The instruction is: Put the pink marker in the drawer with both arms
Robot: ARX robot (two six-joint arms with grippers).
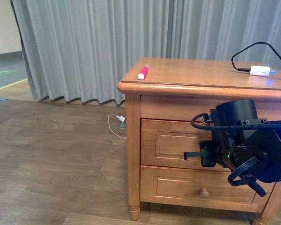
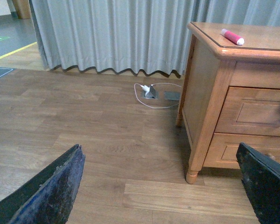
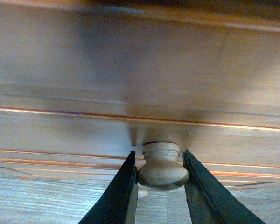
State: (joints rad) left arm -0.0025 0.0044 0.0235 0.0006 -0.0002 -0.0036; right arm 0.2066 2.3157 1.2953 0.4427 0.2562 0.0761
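The pink marker (image 1: 144, 72) lies on the cabinet top near its left front corner, also seen in the left wrist view (image 2: 232, 37). The drawer (image 1: 173, 143) is the upper one, its front seen close up (image 3: 140, 93) in the right wrist view. My right gripper (image 3: 159, 159) is shut on the drawer's round wooden knob (image 3: 162, 170), one finger on each side; in the front view the right gripper (image 1: 203, 154) sits at the drawer front. My left gripper (image 2: 158, 149) hangs open over the wooden floor, left of the cabinet, holding nothing. The left arm is outside the front view.
A white adapter (image 1: 260, 71) with a black cable rests at the cabinet top's back right. The lower drawer (image 1: 178, 186) has its own knob (image 1: 203, 192). A floor socket with a white cable (image 2: 151, 91) lies by the grey curtain (image 1: 107, 42).
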